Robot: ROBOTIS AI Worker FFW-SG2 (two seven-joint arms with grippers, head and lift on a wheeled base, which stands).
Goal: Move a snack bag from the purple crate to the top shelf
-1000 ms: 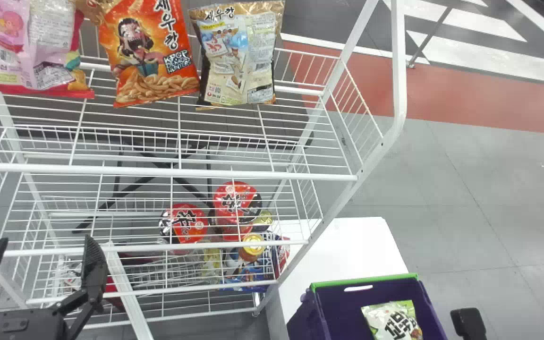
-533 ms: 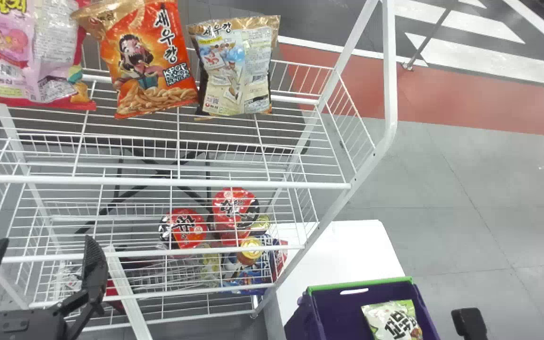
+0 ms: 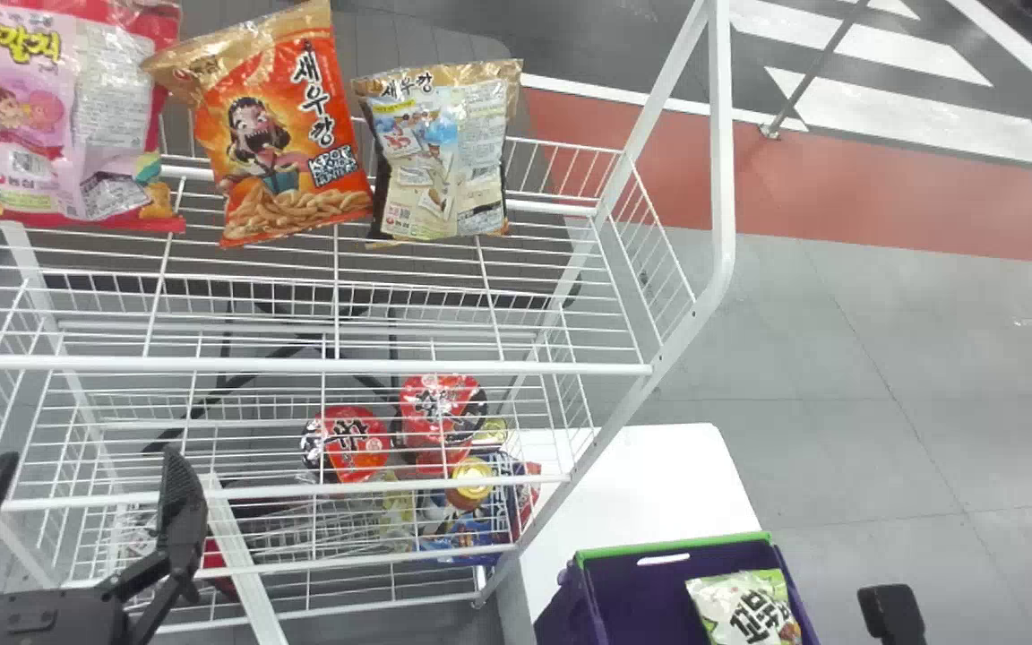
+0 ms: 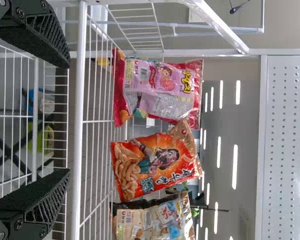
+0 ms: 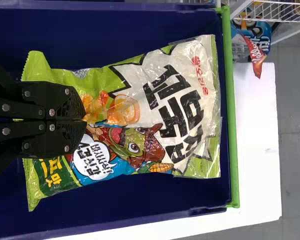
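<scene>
Right end effector [image 5: 85,120] has its fingers pinched together on the green-and-white snack bag [image 5: 182,105], which is still inside the purple crate [image 3: 673,545] on the white worktop [image 3: 650,484]. Grasping looks done, and the lift is under way; the carry to the top shelf [image 3: 480,367] and the release remain. That makes it early in the job, I'd judge. Three other bags [image 3: 274,134] stand in a row on that shelf, with bare wire in front of them. Left end effector [image 4: 68,118] waits beside the rack, fingers wide apart, holding nothing.
</scene>
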